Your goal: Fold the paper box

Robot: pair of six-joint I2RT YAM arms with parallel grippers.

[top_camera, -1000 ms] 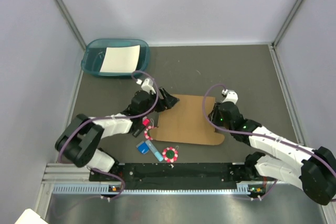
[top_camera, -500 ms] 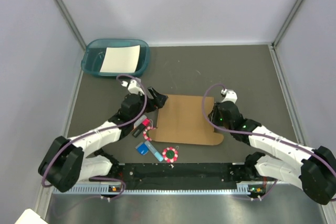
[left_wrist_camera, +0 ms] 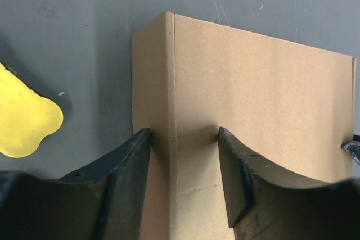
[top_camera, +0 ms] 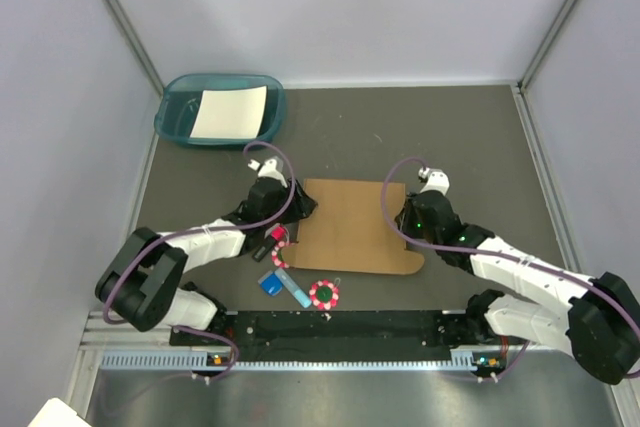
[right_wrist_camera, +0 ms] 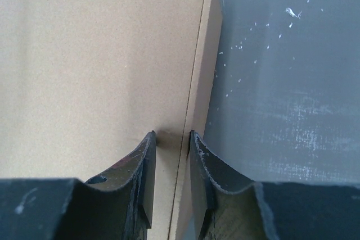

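The paper box [top_camera: 350,227] stands on the dark mat as a brown cardboard box with side walls. Its left side wall goes down from the edge. My left gripper [top_camera: 298,204] sits at that edge with its jaws apart astride the crease [left_wrist_camera: 183,139]: one finger [left_wrist_camera: 132,161] outside the wall, the other on the main panel. My right gripper [top_camera: 401,217] is at the box's right edge. Its jaws [right_wrist_camera: 170,137] stand narrowly apart over the crease of the right wall [right_wrist_camera: 205,54], with a gap still showing between them.
A teal tray [top_camera: 180,117] holding a white sheet [top_camera: 230,112] stands at the back left. Small items lie left of and in front of the box: a red piece [top_camera: 278,234], a blue piece [top_camera: 271,283], a pink-white ring [top_camera: 324,294]. A yellow shape [left_wrist_camera: 25,119] lies nearby.
My left gripper pulled back a little to the box's left edge and its jaws narrowed around that edge. The right jaws narrowed slightly. The box shifted a little to the left.
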